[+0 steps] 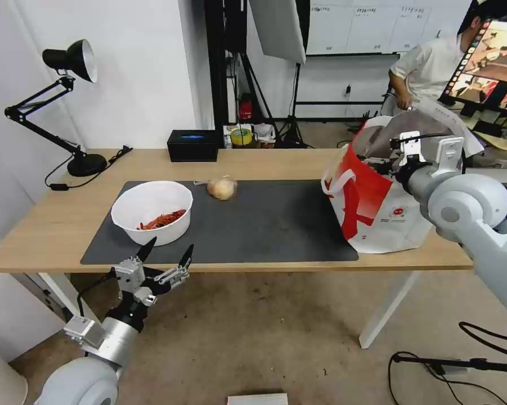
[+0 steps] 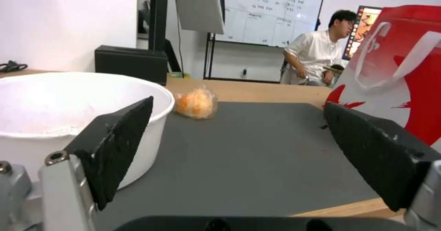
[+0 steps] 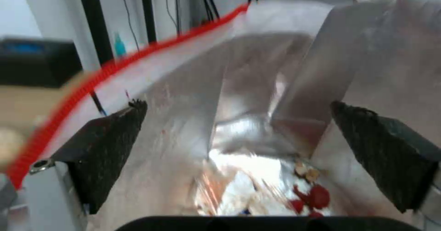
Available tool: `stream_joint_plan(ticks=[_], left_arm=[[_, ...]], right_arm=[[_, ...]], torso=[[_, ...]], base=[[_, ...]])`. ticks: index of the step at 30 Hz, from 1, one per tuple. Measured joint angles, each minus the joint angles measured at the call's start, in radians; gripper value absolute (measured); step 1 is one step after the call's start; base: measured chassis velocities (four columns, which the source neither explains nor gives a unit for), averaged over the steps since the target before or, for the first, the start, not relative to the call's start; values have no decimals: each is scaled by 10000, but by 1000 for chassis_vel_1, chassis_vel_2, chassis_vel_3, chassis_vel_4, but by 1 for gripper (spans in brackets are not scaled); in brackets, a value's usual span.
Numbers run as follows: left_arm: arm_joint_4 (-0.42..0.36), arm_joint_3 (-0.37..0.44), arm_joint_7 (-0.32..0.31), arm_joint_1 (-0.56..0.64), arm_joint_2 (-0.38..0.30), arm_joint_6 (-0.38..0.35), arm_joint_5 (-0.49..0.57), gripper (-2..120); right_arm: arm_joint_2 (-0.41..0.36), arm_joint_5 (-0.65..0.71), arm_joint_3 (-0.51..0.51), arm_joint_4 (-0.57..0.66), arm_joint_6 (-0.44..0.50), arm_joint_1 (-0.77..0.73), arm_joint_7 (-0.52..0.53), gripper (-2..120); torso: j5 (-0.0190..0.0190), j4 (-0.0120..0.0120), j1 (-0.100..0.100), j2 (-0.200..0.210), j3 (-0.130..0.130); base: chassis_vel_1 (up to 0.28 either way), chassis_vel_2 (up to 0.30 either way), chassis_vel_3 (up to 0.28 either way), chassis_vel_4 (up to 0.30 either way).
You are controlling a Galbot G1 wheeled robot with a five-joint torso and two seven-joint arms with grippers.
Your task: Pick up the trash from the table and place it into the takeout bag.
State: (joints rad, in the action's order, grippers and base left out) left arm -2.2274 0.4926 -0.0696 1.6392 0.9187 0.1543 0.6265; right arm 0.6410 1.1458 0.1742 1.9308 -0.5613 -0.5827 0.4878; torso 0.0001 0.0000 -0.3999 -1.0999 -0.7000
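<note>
left gripper [image 1: 166, 253]: nearest thing, just off the bench's front edge, below the mat's front-left corner; fingers spread wide, holding nothing; pointed up and away past the bowl's right side.
white bowl [image 1: 152, 212]: on the mat's left part, just beyond the left gripper, slightly to its left; red scraps inside; round, so no long axis to line up with.
key relation: bowl ahead and to the left of left gripper, near finger already overlapping bowl wall in left wrist view; left arm far nearer than right; probably next item to grab, by the rim.
mat [image 1: 264, 225]: dark grey, bare across the middle.
wrapped lump [image 1: 222, 187]: tan, plastic-wrapped, at the mat's back edge, beyond and right of bowl; roughly round; between the two arms, closer to left.
takeout bag [image 1: 371, 208]: upright at the bench's right end, partly on the mat's right edge, mouth open.
right gripper [image 3: 239, 148]: inside the bag mouth, fingers wide apart, nothing held.
bench [image 1: 56, 225]: light wood; black box [image 1: 192, 145] and desk lamp [image 1: 67, 107] at back, not trash.
head view: whole layout, both arms.
left wrist view: bowl wall right beside one finger, lump beyond, bag side far off; scraps hidden.
right wrist view: foil lining, red and white scraps already at bag bottom; blurred, exact items not clear.
progress: judged partly done; bowl and lump remaining on the bench.
</note>
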Motion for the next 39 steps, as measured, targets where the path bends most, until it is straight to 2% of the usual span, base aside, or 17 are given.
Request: stream_joint_plan(ticks=[1,2,4,6,9,10,12,14,17,21,23,27,29,31,32,39], left_arm=[[-22,12,0,14,6,6,-22,100],[-22,12,0,14,6,6,-22,100],[-57,23,0,22,10,11,-40,100],[-62,24,0,22,10,12,-45,100],[-66,7,0,23,36,16,-87,100],[-66,7,0,23,36,16,-87,100],[-66,-9,0,28,69,35,-184,100],[-65,-11,0,33,76,44,-241,100],[10,31,67,41,148,249,-529,100],[119,93,200,54,210,436,-599,100],[260,163,261,57,302,574,-646,100],[380,214,306,102,353,702,-688,100],[497,303,426,154,380,789,-769,100],[497,303,426,154,380,789,-769,100],[572,349,461,178,379,825,-816,100],[808,456,477,239,357,868,-920,100]], right_arm=[[24,62,98,39,432,-66,-78,100],[24,62,98,39,432,-66,-78,100],[67,131,219,117,1452,-109,-129,100],[72,137,252,153,1710,-118,-134,100],[71,152,495,451,2740,-351,-261,100],[71,152,495,451,2740,-351,-261,100],[43,125,771,894,3213,-870,-430,100],[39,94,890,1053,3305,-1096,-459,100],[155,-424,1461,1931,3685,-2428,-658,100],[380,-763,1824,2256,3956,-3398,-1072,100],[877,-1185,2207,2572,4554,-4845,-1665,100],[1342,-1672,2329,2819,4821,-5900,-1911,100],[1842,-2469,2349,2959,5017,-6785,-2106,100],[1842,-2469,2349,2959,5017,-6785,-2106,100],[2154,-3073,2319,2972,5076,-7289,-2199,100],[2615,-4229,2164,2754,5273,-8176,-2498,100]], torso=[[0,-1,0,0,0],[0,-1,0,0,0],[-1,0,1,0,0],[0,0,0,0,0],[-1,0,0,0,0],[-1,0,0,0,0],[-2,2,0,-1,0],[-3,2,0,0,0],[-3,-1,0,-1,1],[-2,3,0,0,0],[-1,-1,0,-1,1],[-1,-1,0,-1,0],[-2,0,1,-1,0],[-2,0,1,-1,0],[-3,0,1,-2,1],[-3,0,1,-2,1]], base=[[0,0,0,0],[0,0,0,0],[0,0,0,0],[0,0,0,0],[0,0,0,0],[0,0,0,0],[0,0,0,0],[0,0,0,0],[0,0,0,0],[0,0,0,0],[0,0,0,0],[0,0,0,0],[0,0,0,0],[0,0,0,0],[0,0,0,0],[0,0,0,0]])
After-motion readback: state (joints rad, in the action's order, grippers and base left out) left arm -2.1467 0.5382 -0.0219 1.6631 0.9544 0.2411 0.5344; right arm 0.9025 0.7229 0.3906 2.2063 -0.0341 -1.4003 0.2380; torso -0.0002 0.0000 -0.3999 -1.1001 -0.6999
